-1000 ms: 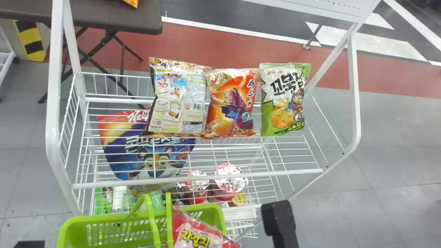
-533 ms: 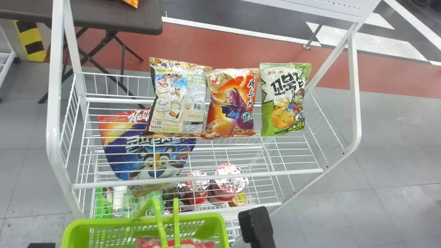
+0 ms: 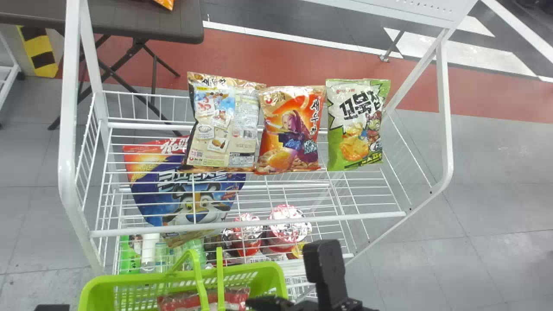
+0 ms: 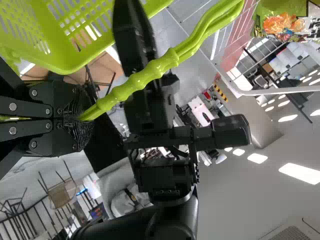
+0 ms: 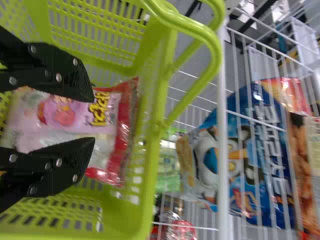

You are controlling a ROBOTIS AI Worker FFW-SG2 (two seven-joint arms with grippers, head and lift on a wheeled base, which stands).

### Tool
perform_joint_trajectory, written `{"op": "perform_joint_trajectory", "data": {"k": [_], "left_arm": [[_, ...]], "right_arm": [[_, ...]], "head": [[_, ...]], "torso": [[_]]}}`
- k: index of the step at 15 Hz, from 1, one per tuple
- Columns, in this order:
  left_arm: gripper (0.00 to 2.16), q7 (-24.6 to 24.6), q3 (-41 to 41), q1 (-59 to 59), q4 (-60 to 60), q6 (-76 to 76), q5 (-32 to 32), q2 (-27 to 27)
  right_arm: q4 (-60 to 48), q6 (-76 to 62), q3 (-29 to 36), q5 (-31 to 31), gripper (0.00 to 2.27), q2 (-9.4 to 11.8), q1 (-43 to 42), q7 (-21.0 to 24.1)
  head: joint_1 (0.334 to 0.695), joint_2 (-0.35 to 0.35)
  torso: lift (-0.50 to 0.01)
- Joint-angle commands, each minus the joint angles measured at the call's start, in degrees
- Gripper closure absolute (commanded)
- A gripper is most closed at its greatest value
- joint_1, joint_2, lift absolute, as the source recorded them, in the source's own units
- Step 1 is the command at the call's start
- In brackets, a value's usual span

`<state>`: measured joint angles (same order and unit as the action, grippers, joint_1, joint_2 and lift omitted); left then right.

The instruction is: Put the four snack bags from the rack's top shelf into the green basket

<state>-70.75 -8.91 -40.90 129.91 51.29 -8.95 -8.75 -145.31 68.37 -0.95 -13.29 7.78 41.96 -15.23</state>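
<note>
Low in the head view, my right gripper is over the green basket. The right wrist view has my right gripper with its fingers apart above a pink and red snack bag lying inside the basket. My left gripper is shut on the basket's handle in the left wrist view. Three bags rest side by side on the rack's top shelf: a beige one showing its back, an orange one and a green one.
The white rack's front rail runs just beyond the basket. Under the top shelf are a blue cereal bag and red-lidded cups. A dark table stands behind the rack at the left.
The pink and red bag has gone down into the basket and my right gripper has moved left, now open above it. The basket has shifted slightly right.
</note>
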Motion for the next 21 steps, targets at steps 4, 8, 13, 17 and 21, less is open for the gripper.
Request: {"op": "perform_joint_trajectory", "data": {"k": [4,8,13,17,21], "left_arm": [[1.9,0.0,-0.1,0.0,-0.1,0.0,0.1,0.1],[1.9,0.1,-0.1,0.0,-0.4,0.0,0.0,0.0],[1.9,0.1,0.6,1.0,-1.6,0.0,-1.1,-1.0],[1.9,0.2,0.9,2.0,-2.7,0.0,-2.7,-2.2],[1.9,0.2,0.8,2.5,-2.9,0.0,-2.8,-2.3]], "right_arm": [[10.5,-34.3,-0.6,2.0,0.08,-0.3,-7.7,8.6],[25.3,-45.9,-7.5,8.6,0.08,-2.4,-21.8,16.9],[41.7,-45.9,-10.0,11.0,0.11,-6.2,-34.9,18.2],[43.9,-43.8,-10.8,11.2,1.83,-6.1,-37.5,16.5],[42.0,-44.0,-11.4,12.2,2.13,-6.1,-36.7,8.3]], "head": [[0.695,-0.35],[0.695,-0.35],[0.695,-0.291],[0.695,-0.239],[0.695,-0.188]], "torso": [[0.0],[0.0],[0.0],[0.0],[0.0]]}}
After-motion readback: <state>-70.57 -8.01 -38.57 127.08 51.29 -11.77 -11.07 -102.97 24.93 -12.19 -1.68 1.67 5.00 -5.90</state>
